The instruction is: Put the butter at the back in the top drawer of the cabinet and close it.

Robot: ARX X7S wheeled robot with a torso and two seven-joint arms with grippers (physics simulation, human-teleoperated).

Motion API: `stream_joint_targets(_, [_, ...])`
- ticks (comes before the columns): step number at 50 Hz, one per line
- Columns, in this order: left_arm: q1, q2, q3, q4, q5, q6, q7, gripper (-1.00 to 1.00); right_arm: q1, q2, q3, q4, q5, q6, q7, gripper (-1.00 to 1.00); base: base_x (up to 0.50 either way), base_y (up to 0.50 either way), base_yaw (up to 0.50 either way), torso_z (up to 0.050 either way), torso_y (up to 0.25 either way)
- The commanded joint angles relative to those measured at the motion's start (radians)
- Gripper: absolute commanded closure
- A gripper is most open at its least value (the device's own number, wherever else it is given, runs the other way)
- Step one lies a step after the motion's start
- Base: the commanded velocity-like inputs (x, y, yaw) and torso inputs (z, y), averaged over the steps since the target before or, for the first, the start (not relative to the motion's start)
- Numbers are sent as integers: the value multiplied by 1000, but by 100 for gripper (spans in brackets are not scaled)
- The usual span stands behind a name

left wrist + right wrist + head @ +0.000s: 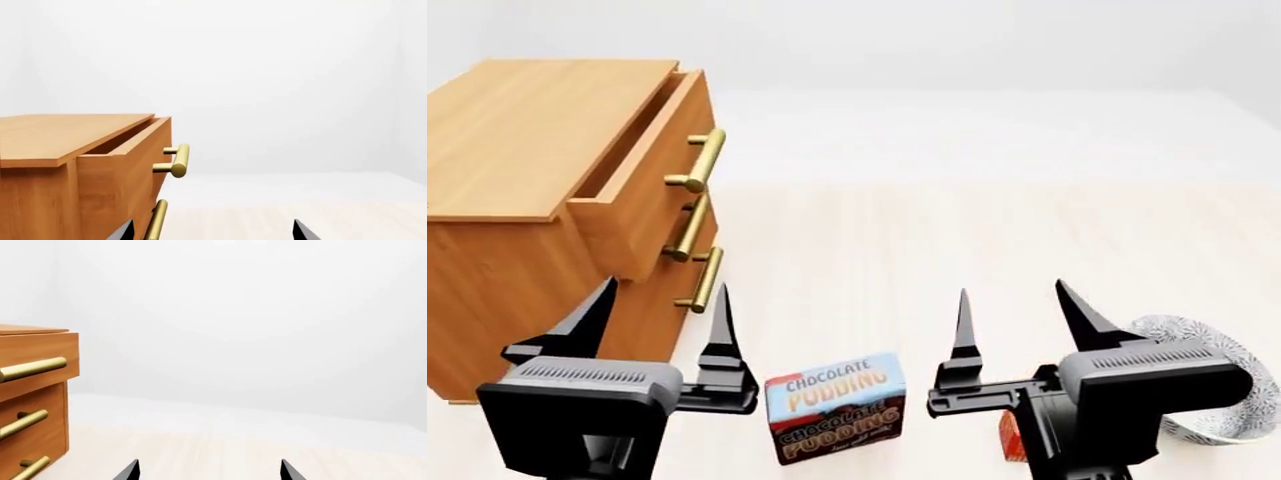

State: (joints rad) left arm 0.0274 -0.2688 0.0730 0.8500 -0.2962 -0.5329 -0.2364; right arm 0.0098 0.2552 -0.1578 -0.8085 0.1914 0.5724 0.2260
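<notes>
Red butter (1009,438) sits hidden under our empty, spread right gripper (1010,315) at five o'clock. We risk grabbing the pudding box (834,406) instead; our left gripper (665,310) is spread too.

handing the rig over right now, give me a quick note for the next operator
Left gripper: open, empty, raised in front of the cabinet.
Right gripper: open, empty, above the table near the patterned bowl.
Top drawer: already pulled partly out; the two lower ones are shut.
Butter: mostly hidden behind the right arm, only a red-orange corner showing, on the table right of the chocolate pudding box.
Done: drawer open.
Left: grasp the butter, place it in the top drawer, push the drawer closed.
</notes>
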Motion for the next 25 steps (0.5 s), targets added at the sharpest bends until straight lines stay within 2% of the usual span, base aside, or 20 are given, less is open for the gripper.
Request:
stream_joint_targets(1, [4, -5, 2, -1, -3, 7, -6, -100, -7, 5, -2, -4, 0, -11, 9, -100, 336, 0, 0, 0, 18])
stream_joint_targets(14, [24, -19, 5, 24, -10, 11, -9, -100, -52, 24, -18, -34, -30, -49, 25, -100, 2, 0, 0, 0, 0])
stream_joint_targets(25, [32, -42, -24, 144, -48, -68, -44, -100, -89, 37, 17, -55, -10, -78, 30, -100, 0, 0, 0, 0, 0])
